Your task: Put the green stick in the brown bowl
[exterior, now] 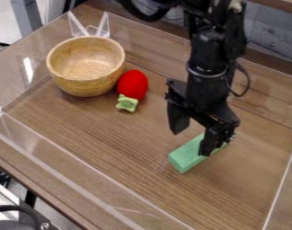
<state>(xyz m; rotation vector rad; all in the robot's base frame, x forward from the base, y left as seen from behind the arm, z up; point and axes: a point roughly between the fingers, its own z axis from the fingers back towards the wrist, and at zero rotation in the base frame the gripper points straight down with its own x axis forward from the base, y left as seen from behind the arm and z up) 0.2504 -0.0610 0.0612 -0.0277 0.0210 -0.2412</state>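
The green stick (189, 158) lies flat on the wooden table at the lower right, partly covered by my gripper. My gripper (199, 128) hangs directly over it, open, with one finger on each side of the block's far half. The brown bowl (84, 65) sits at the upper left, round, light wood, nothing inside. The bowl is well apart from the gripper.
A red round toy (134, 84) with a small green leafy piece (128, 104) lies between the bowl and the gripper. Clear plastic walls (64, 153) fence the table on all sides. A clear plastic piece (88, 25) stands behind the bowl.
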